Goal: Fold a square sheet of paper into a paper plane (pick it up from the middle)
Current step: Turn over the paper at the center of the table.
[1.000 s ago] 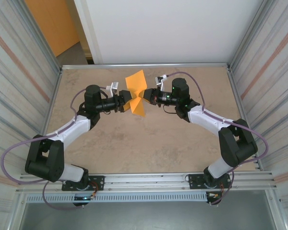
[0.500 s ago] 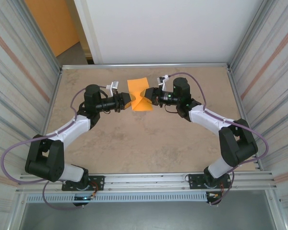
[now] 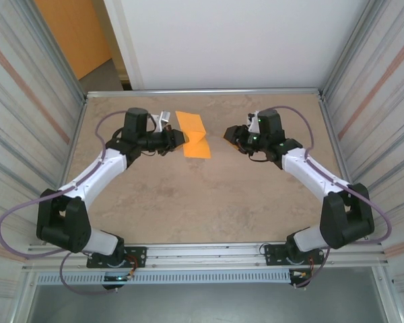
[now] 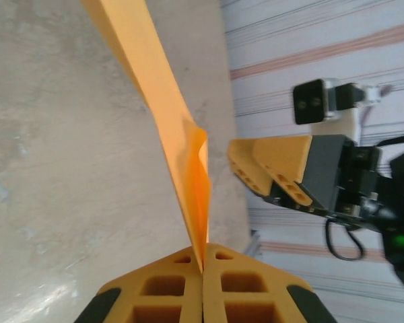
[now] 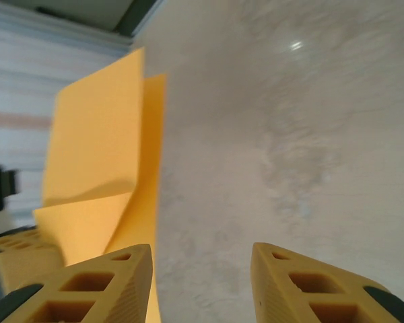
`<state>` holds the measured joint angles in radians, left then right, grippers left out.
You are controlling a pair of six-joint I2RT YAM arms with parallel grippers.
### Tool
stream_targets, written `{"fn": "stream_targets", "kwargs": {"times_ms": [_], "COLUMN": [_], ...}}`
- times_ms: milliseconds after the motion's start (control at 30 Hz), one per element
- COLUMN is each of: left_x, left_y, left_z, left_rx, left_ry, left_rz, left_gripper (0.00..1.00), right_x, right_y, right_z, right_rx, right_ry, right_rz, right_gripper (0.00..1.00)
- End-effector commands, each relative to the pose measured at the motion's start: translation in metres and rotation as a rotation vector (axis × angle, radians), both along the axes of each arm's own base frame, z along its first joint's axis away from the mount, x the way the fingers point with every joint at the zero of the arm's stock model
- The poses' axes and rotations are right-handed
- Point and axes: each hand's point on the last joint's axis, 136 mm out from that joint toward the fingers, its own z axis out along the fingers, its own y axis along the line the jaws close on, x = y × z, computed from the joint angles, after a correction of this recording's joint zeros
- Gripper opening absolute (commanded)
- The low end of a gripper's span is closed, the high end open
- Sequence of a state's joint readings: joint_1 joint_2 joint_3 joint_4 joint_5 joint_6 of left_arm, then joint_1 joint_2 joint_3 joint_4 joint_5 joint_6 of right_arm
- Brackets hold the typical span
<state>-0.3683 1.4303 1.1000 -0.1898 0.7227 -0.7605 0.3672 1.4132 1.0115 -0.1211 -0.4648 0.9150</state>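
The table (image 3: pixel 188 202) has a pale stone-like surface, with ribbed metal walls (image 3: pixel 27 121) on both sides. The left arm (image 3: pixel 101 168) and the right arm (image 3: pixel 310 171) both reach from the near edge toward the far half of the table and bend inward, so that their ends face each other.

Between the two ends is the orange sheet of paper (image 3: pixel 194 134), over the far middle part of the table. It is folded, and in the top view it shows two flaps that meet at a narrow waist. In the left wrist view the sheet of paper (image 4: pixel 182 155) is seen almost from its edge, as a thin band going away from the fingers, with a small curled fold near the middle. In the right wrist view the sheet of paper (image 5: pixel 97 161) shows two layers, one a little behind the other. I cannot tell if its lower edge touches the table.

The left gripper (image 3: pixel 180 138) is at the left edge of the paper. Its fingers (image 4: pixel 242 293) are pressed together and they pinch the paper edge between them.

The right gripper (image 3: pixel 227 132) is to the right of the paper, with a small gap to it. Its fingers (image 5: pixel 108 282) are spread apart, with only table surface between them. The paper is beside the left one of these fingers.
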Motion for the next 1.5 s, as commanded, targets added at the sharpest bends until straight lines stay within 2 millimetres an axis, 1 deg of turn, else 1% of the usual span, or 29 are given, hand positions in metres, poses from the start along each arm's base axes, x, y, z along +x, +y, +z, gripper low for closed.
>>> {"fn": "stream_targets", "kwargs": {"times_ms": [0, 33, 167, 200, 267, 367, 433, 500, 667, 733, 767, 800, 867, 933, 1033, 1100, 1200, 1267, 1300, 1367, 1467], "left_x": [-0.016, -0.018, -0.010, -0.010, -0.004, 0.005, 0.011, 0.015, 0.024, 0.025, 0.025, 0.024, 0.020, 0.013, 0.003, -0.002, -0.008, -0.010, -0.010, -0.010, -0.008], "left_y": [0.018, 0.023, 0.044, 0.050, 0.057, 0.064, 0.062, 0.056, 0.041, 0.032, 0.027, 0.020, 0.007, -0.011, -0.034, -0.043, -0.057, -0.058, -0.057, -0.048, -0.026], "left_z": [-0.034, -0.039, -0.050, -0.055, -0.057, -0.060, -0.064, -0.072, -0.100, -0.113, -0.117, -0.130, -0.143, -0.153, -0.164, -0.169, -0.160, -0.155, -0.149, -0.139, -0.127], "left_rx": [0.369, 0.451, 0.845, 0.934, 1.125, 1.339, 1.420, 1.457, 1.507, 1.509, 1.498, 1.494, 1.442, 1.348, 1.204, 1.135, 1.003, 0.915, 0.859, 0.773, 0.643], "left_ry": [0.005, 0.010, -0.036, -0.035, -0.064, -0.089, -0.100, -0.098, -0.080, -0.071, -0.071, -0.056, -0.027, 0.002, 0.030, 0.047, 0.045, 0.060, 0.067, 0.077, 0.100], "left_rz": [-0.034, -0.036, -0.015, -0.018, -0.011, -0.001, 0.002, 0.001, 0.001, -0.008, -0.009, -0.031, -0.057, -0.089, -0.135, -0.156, -0.178, -0.177, -0.164, -0.136, -0.078], "left_gripper": [0.08, 0.08, 0.08, 0.08, 0.08, 0.07, 0.07, 0.07, 0.08, 0.08, 0.09, 0.10, 0.13, 0.18, 0.27, 0.32, 0.39, 0.43, 0.45, 0.49, 0.55], "right_x": [-0.004, -0.005, -0.008, -0.009, -0.011, -0.014, -0.017, -0.019, -0.028, -0.031, -0.032, -0.034, -0.036, -0.037, -0.039, -0.040, -0.043, -0.045, -0.046, -0.046, -0.044], "right_y": [-0.037, -0.044, -0.065, -0.067, -0.073, -0.081, -0.087, -0.093, -0.114, -0.123, -0.126, -0.129, -0.132, -0.132, -0.131, -0.128, -0.124, -0.117, -0.112, -0.098, -0.068], "right_z": [-0.005, -0.005, -0.012, -0.013, -0.018, -0.024, -0.027, -0.032, -0.039, -0.043, -0.044, -0.046, -0.048, -0.050, -0.054, -0.056, -0.061, -0.063, -0.064, -0.066, -0.072], "right_rx": [-0.183, -0.203, -0.278, -0.287, -0.298, -0.307, -0.310, -0.313, -0.325, -0.328, -0.327, -0.327, -0.324, -0.321, -0.313, -0.304, -0.305, -0.313, -0.320, -0.342, -0.371], "right_ry": [0.000, -0.001, 0.016, 0.021, 0.036, 0.052, 0.064, 0.078, 0.107, 0.122, 0.127, 0.137, 0.148, 0.157, 0.174, 0.183, 0.204, 0.213, 0.214, 0.214, 0.215], "right_rz": [-0.089, -0.106, -0.162, -0.167, -0.178, -0.199, -0.217, -0.235, -0.298, -0.324, -0.334, -0.344, -0.353, -0.349, -0.345, -0.338, -0.320, -0.298, -0.280, -0.245, -0.179], "right_gripper": [0.43, 0.43, 0.44, 0.43, 0.43, 0.43, 0.43, 0.43, 0.43, 0.43, 0.43, 0.43, 0.41, 0.40, 0.39, 0.39, 0.40, 0.41, 0.42, 0.44, 0.47]}}
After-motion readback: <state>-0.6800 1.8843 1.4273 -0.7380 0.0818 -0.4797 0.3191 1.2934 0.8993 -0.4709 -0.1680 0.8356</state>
